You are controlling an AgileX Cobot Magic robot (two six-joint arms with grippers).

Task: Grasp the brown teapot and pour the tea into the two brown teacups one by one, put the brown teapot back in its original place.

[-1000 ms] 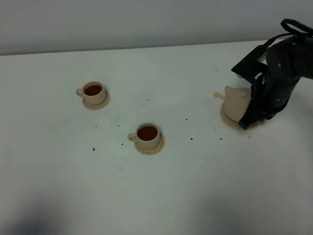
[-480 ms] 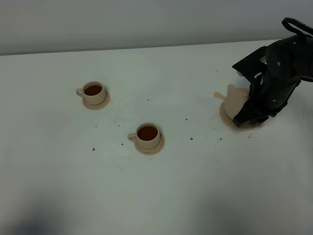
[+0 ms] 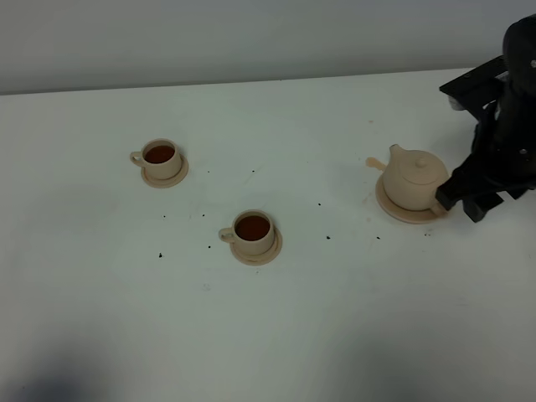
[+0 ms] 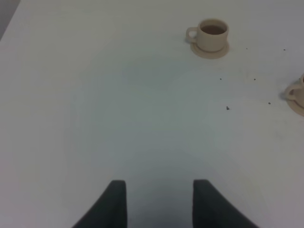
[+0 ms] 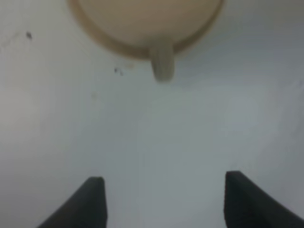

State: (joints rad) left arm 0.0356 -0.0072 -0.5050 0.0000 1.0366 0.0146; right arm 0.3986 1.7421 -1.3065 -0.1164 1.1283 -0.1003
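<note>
The round, squat beige-tan ceramic teapot (image 3: 412,177) with a knobbed lid stands upright on its flat round beige saucer (image 3: 408,212) at the right of the exterior high view, spout pointing toward the left of the frame and loop handle toward the right. The right pincer (image 3: 474,198) sits just beside that handle at the right edge of the frame; in the right wrist view its two dark fingers (image 5: 90,199) stand wide apart with only bare white surface (image 5: 156,142) between them, holding nothing, and the teapot's handle (image 5: 162,64) shows apart from them near the top of that frame. Two small beige-tan ceramic teacups, each on a small round saucer, hold dark reddish-brown tea: one (image 3: 159,159) in the upper left of the exterior view, the other (image 3: 251,232) near the centre. The left pincer (image 4: 159,202) is parted and empty above the surface, with the first cup (image 4: 211,34) well away at the upper right of the left wrist view.
</note>
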